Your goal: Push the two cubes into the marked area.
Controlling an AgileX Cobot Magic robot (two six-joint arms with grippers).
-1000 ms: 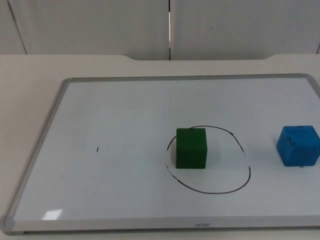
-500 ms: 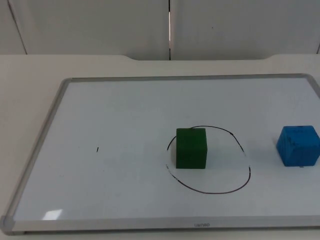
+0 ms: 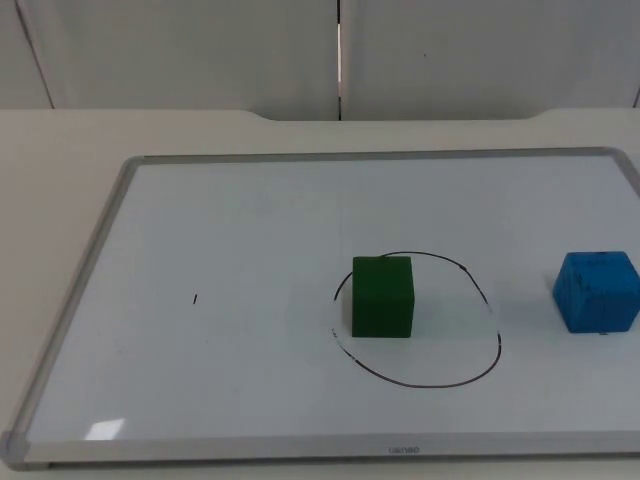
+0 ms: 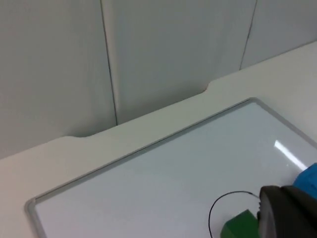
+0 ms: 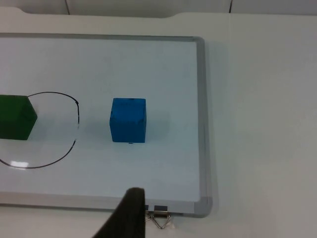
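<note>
A: What's on the table?

B: A big whiteboard with a metal frame. A black circle is drawn on it. The green cube sits inside the circle, at its left edge. The blue cube is outside, well off to the right, near the board's right edge.

A: Which arm should push it?

B: I think the right one. The blue cube lies straight ahead of the right gripper. It has to slide left, and the board between is bare.

A: Are the fingers apart?

B: I can't tell for the right gripper; the left one is shut. The left gripper is moving above the green cube.
</note>
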